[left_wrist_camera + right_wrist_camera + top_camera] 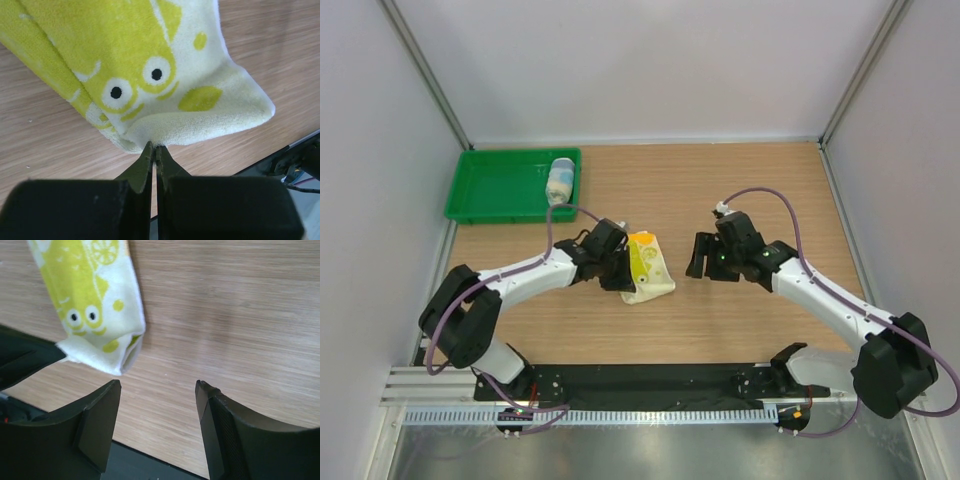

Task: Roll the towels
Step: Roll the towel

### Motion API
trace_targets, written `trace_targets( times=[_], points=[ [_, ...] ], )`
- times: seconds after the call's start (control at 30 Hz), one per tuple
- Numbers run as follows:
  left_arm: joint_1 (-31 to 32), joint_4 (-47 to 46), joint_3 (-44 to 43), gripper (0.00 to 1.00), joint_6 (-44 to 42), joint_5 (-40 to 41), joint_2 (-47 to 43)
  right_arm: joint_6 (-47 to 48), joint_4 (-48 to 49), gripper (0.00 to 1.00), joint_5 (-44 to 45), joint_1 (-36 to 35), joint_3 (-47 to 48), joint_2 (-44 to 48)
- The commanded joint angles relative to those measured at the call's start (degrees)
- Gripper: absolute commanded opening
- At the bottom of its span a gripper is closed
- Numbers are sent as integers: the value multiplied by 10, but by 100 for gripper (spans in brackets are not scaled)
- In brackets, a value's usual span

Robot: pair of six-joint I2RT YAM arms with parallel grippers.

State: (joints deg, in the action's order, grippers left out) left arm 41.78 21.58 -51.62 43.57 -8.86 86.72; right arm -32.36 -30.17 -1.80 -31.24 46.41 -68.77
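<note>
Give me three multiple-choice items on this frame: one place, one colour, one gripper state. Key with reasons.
1. Where is the blue-and-white towel? A) in the green tray B) on the table C) in a gripper
2. What colour is the printed towel at the left gripper? A) red B) yellow-green and white C) black
3. The right gripper is: A) shut on cloth B) shut, empty C) open, empty
Key: 1 A, it lies by the tray's right wall; 2 B, plain in the left wrist view; 3 C, jaws apart, nothing between.
</note>
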Motion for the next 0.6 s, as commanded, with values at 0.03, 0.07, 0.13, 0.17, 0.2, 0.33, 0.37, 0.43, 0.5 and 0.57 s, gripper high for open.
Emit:
trace_targets(
  times=[0.03, 0.07, 0.13, 0.17, 0.2, 0.33, 0.37, 0.43, 0.5, 0.57],
  points=[
    [-19, -4, 11, 0, 35, -47, 20, 19, 65, 67, -108, 2, 2, 39],
    [-23, -6, 14, 0, 42, -52, 22, 14, 98, 66, -131, 1, -13, 50],
    [-36, -16, 28, 0, 56, -59, 30, 5, 133, 59, -184, 0, -28, 53],
    [-47, -18, 33, 0, 59, -65, 32, -5, 164, 54, -195, -4, -41, 49],
    [-50, -20, 38, 0, 62, -68, 35, -9, 175, 46, -201, -7, -46, 44],
    [-58, -24, 40, 0, 63, -73, 46, -28, 237, 24, -229, -36, -62, 9],
    [-58, -22, 39, 0, 61, -74, 47, -30, 258, 23, -233, -44, -63, 1],
    [-63, -20, 36, 0, 58, -72, 50, -27, 271, 18, -232, -64, -59, -23],
    [-69, -18, 33, 0, 56, -72, 54, -20, 285, 18, -231, -94, -51, -46],
    [-71, -15, 26, 0, 49, -72, 57, -16, 289, 17, -222, -107, -42, -60]
  ],
)
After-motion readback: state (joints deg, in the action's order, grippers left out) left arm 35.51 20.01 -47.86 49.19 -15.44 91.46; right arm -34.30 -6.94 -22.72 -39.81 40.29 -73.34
